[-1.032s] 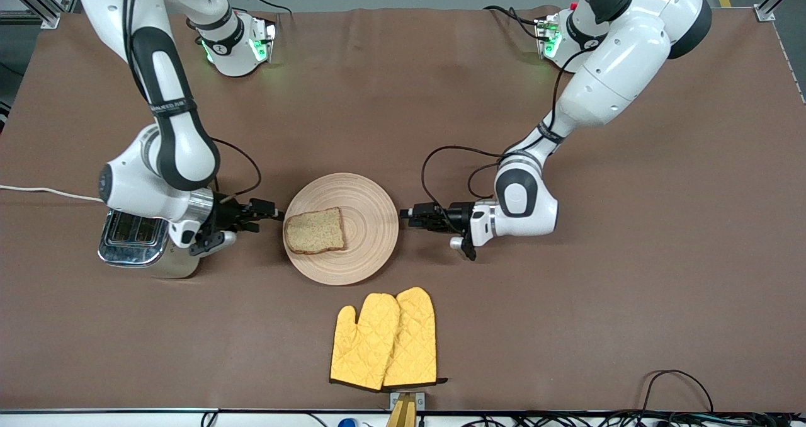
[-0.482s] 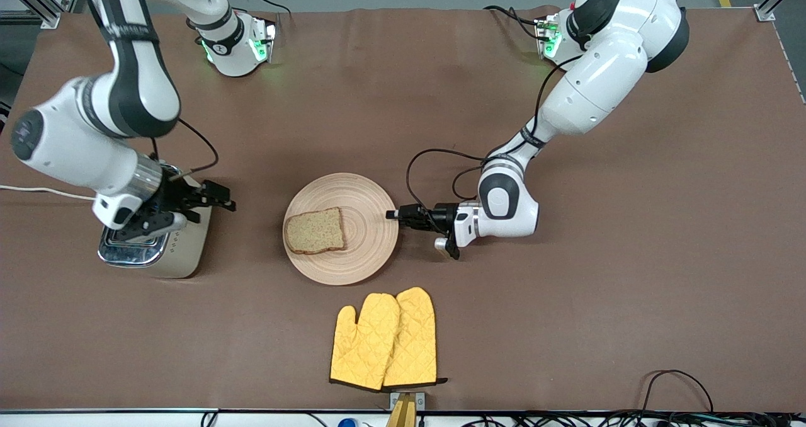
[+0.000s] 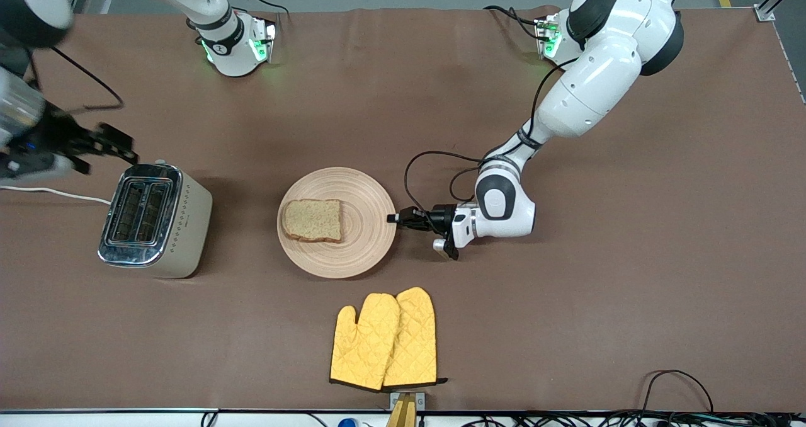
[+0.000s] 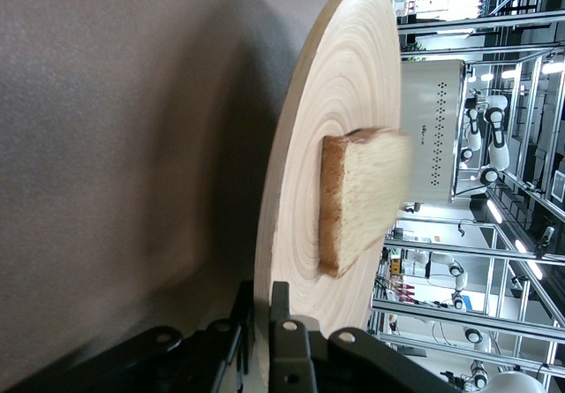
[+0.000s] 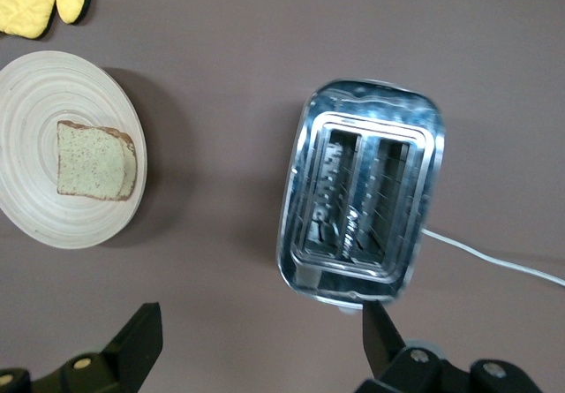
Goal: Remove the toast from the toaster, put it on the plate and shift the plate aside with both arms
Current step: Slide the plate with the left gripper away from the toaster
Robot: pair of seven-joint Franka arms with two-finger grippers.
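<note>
R gripper [image 3: 107,142] is up in the air over the worktop [image 3: 630,288] at the R arm's end, just above the toaster's upper edge in the front view, fingers [image 5: 141,344] spread wide w/ nothing between them. Toaster [image 3: 154,219] sits on the worktop under it, both slots empty, white cord [image 3: 50,192] trailing off toward the table edge. Plate [image 3: 365,225] lies mid-worktop, between toaster and L gripper, w/ the toast [image 3: 312,220] flat on it, on the half toward the toaster. L gripper [image 3: 398,218] is low at the plate's rim on the L arm's side, fingers [image 4: 287,340] closed on that rim, one above and one under the edge per the L wrist view. The plate looks tipped up a little at the gripped edge, shadow under it; can't tell if the toaster-side edge still touches the worktop. Yellow mitts [image 3: 385,340], a pair side by side, lie nearer the front camera than the plate, only a small gap from it.
</note>
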